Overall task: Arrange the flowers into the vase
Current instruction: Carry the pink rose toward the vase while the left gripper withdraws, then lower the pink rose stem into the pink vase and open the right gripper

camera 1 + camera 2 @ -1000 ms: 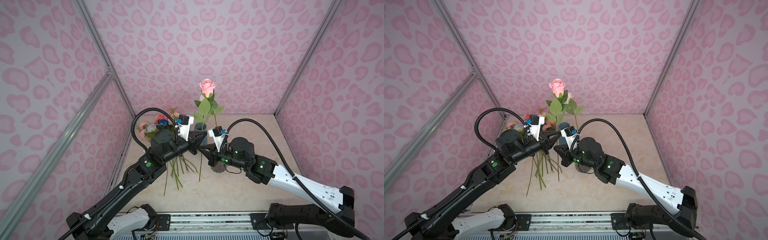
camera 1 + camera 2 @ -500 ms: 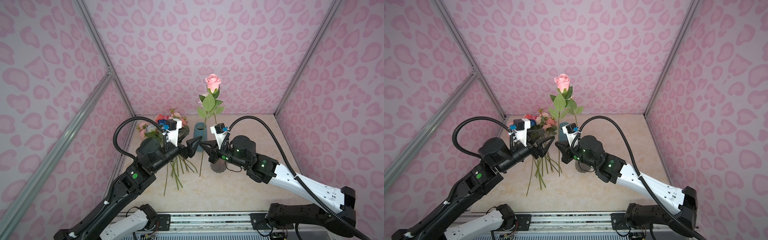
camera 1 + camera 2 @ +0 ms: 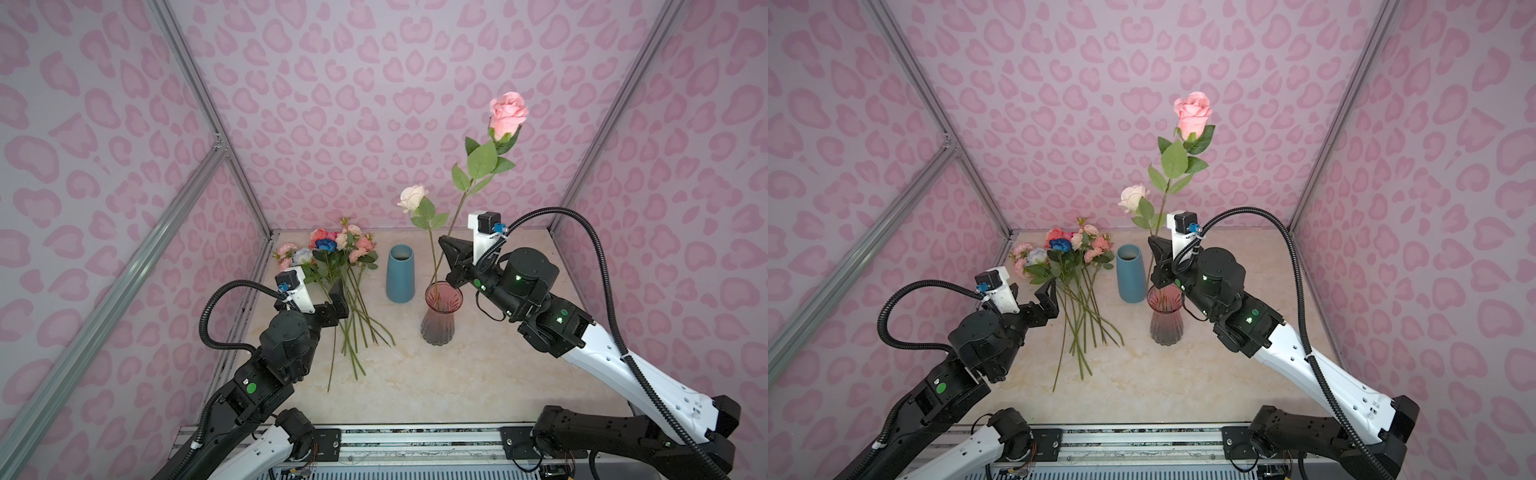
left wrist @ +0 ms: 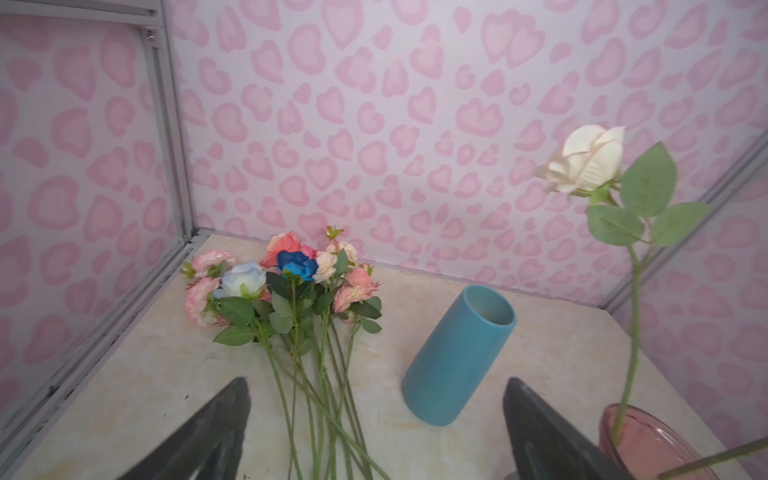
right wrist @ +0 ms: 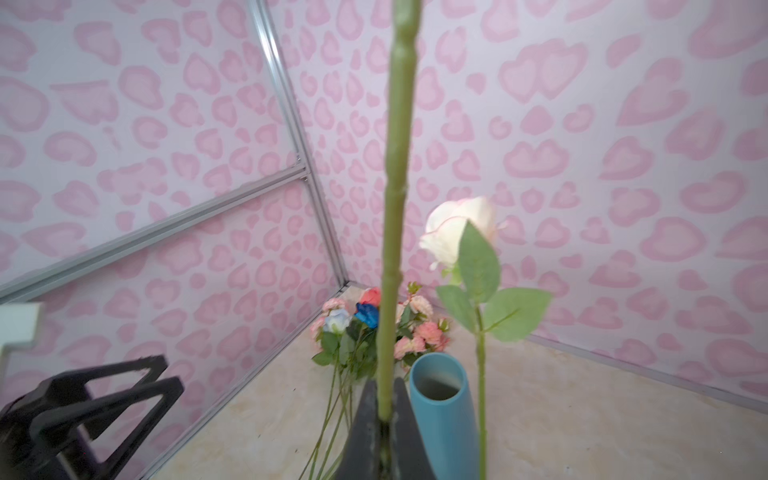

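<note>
Remote inspection, non-task items only. I note a desk with a pale beige marbled top; both top views show bare surface from the back wall to the front edge. The walls on three sides carry a lilac covering printed with pink heart-like blotches. Silver metal posts stand at the two back corners. A slanted metal bar crosses the left wall and meets the left post. A blue vase stands upright on the desk near the back, mouth up, also seen in both wrist views. Along the front edge runs a metal rail, with a ribbed grille below it.
</note>
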`<control>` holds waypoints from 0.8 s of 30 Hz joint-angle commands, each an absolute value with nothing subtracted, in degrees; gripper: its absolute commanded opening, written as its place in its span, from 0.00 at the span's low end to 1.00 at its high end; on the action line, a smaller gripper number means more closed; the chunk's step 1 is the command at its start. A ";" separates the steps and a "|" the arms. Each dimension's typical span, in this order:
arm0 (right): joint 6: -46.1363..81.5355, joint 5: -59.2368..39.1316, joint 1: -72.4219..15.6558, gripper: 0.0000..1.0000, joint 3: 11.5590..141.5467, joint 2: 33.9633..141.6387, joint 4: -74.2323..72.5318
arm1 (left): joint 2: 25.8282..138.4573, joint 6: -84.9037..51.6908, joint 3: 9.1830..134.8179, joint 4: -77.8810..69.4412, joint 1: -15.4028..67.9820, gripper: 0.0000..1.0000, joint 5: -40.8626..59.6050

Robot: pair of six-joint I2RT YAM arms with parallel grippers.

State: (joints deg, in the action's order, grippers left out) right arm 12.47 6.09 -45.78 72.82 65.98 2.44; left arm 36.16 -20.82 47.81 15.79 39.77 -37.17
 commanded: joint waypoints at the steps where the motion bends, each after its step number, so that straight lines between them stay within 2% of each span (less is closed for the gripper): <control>1: 12.93 6.84 -40.75 0.00 73.05 65.28 0.43 | 35.97 -23.16 48.08 18.41 38.95 0.96 -41.92; 5: 13.45 6.90 -37.69 0.00 71.69 63.87 0.96 | 35.42 -23.36 47.47 18.39 38.17 0.96 -41.40; 12: 15.53 8.00 -37.47 0.00 64.41 63.16 -0.56 | 37.62 -25.09 47.08 18.62 37.10 0.96 -38.98; 22: 22.43 9.06 -41.47 0.00 53.95 62.23 0.00 | 42.57 -27.06 48.23 19.16 36.13 0.96 -35.94; 24: 23.20 10.92 -43.68 0.03 53.09 62.38 1.12 | 43.08 -27.48 48.16 19.23 36.04 0.95 -35.26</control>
State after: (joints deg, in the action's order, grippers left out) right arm 20.67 9.19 -41.85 54.00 62.41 0.75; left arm 42.52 -26.37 47.55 18.79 36.27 -36.47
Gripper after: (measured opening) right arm 0.050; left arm 0.956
